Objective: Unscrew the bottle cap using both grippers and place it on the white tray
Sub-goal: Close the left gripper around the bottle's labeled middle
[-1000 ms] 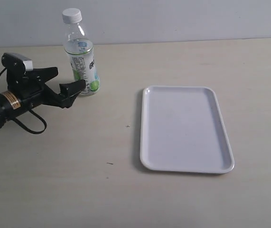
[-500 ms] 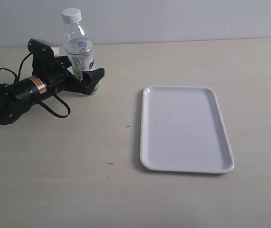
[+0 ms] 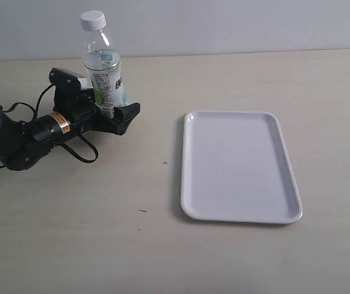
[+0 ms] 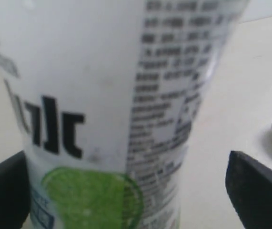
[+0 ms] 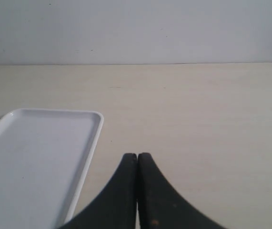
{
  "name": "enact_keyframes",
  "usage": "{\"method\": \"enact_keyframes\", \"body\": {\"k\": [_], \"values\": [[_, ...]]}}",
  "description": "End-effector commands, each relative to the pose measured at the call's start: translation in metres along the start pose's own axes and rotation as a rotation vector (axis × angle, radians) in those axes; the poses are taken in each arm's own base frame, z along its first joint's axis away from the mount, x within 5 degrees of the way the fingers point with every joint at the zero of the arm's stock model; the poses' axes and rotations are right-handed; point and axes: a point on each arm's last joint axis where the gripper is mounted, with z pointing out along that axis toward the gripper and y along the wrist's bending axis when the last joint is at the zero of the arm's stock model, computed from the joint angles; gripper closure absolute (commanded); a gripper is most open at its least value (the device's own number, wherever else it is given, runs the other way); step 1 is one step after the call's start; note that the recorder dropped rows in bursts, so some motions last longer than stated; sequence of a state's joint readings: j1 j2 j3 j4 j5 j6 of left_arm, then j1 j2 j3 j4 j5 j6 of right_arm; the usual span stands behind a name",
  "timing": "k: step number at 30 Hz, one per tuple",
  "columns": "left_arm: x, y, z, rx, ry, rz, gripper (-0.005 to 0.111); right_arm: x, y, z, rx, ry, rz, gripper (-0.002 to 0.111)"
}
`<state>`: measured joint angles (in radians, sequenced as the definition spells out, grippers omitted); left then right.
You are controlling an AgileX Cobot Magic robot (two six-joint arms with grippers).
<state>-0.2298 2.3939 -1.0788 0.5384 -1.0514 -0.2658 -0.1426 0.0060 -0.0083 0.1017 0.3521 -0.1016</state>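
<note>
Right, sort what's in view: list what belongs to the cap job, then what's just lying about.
Belongs to the job: bottle, bottle cap, white tray, left gripper, right gripper.
Just lying about: only small dark specks on the table.

Showed a white ribbed bottle cap (image 3: 93,20), a clear bottle (image 3: 103,61) labelled white and green (lime print, black lettering), a plain white tray (image 3: 239,165), a beige worktop (image 3: 162,245), and a black, orange-banded left gripper (image 3: 112,109).
</note>
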Motion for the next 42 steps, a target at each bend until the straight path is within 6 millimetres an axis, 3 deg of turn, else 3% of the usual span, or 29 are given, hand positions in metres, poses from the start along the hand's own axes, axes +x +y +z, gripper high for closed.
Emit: {"method": "enact_keyframes", "body": {"k": [1,14,21,23,29,42], "values": [[-0.004,0.0,0.001,-0.006,-0.043,-0.001,0.002,0.0,0.0,0.0,0.003,-0.011,-0.001,0.108],[-0.009,0.003,0.001,-0.04,-0.098,-0.005,0.005,0.0,0.0,0.0,0.003,-0.011,-0.001,0.108],[-0.011,0.003,0.001,-0.035,-0.121,-0.004,0.031,0.0,0.0,0.0,0.003,-0.011,-0.001,0.108],[-0.012,0.003,0.001,-0.032,-0.132,-0.003,0.033,0.0,0.0,0.0,0.003,-0.011,-0.001,0.108],[-0.013,0.006,0.008,-0.03,-0.141,0.007,0.028,0.0,0.0,0.0,0.003,-0.011,-0.001,0.108],[-0.003,0.005,0.01,-0.015,-0.109,0.009,0.029,0.0,0.0,0.0,0.003,-0.011,-0.001,0.108]]}}
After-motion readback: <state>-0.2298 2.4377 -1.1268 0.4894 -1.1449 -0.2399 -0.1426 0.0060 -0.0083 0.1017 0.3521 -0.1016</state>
